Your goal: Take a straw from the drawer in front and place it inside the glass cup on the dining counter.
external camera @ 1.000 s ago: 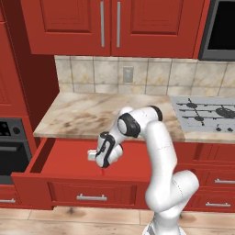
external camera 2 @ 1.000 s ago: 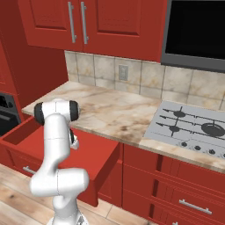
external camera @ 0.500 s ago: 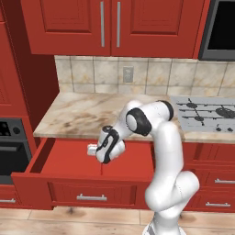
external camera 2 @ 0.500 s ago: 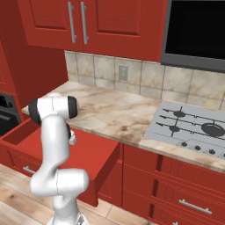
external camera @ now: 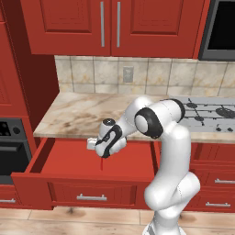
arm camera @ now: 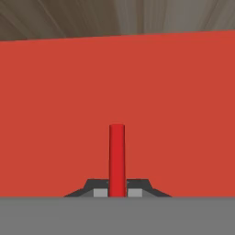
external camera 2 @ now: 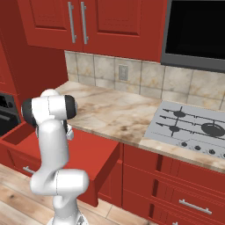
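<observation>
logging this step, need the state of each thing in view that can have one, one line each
drawer: pulled open
straw: clamped between the fingers, hanging over the open drawer
gripper: shut on the straw
upper cabinet doors: closed
narrower drawers right of the open one: closed

I'm working in a home kitchen: red cabinets (external camera: 110, 23), marbled tabletop (external camera 2: 118, 112), gas hob (external camera 2: 193, 127), tiled backsplash (external camera: 151, 75), oven (external camera: 11, 144).
</observation>
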You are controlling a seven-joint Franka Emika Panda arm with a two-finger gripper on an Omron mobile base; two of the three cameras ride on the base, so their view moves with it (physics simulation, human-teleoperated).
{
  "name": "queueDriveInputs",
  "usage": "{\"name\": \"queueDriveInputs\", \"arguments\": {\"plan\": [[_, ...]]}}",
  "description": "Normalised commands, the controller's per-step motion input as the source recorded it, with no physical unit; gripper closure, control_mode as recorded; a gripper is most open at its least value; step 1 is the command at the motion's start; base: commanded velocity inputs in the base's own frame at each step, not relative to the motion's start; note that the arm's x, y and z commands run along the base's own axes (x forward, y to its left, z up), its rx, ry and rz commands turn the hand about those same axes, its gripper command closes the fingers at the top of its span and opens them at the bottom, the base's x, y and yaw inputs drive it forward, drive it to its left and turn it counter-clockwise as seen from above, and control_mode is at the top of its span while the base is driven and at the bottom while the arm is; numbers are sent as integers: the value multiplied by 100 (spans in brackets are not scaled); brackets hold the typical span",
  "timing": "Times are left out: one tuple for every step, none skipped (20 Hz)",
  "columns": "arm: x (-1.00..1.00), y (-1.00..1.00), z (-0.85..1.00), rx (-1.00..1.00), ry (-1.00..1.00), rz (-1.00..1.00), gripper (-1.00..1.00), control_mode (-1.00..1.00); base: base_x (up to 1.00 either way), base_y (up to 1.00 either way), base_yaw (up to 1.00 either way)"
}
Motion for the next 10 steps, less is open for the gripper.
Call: {"name": "queueDriveInputs", "arguments": {"plan": [[-7,5,59,0,0,0,100,-100,0,0,0],[-13,2,60,0,0,0,100,-100,0,0,0],[-18,1,62,0,0,0,100,-100,0,0,0],[-22,2,62,0,0,0,100,-100,0,0,0],[-23,1,59,0,0,0,100,-100,0,0,0],[-27,0,58,0,0,0,100,-100,0,0,0],[-31,0,59,0,0,0,100,-100,0,0,0],[-39,0,59,0,0,0,100,-100,0,0,0],[-49,0,64,0,0,0,100,-100,0,0,0],[-56,0,69,0,0,0,100,-100,0,0,0]]}}
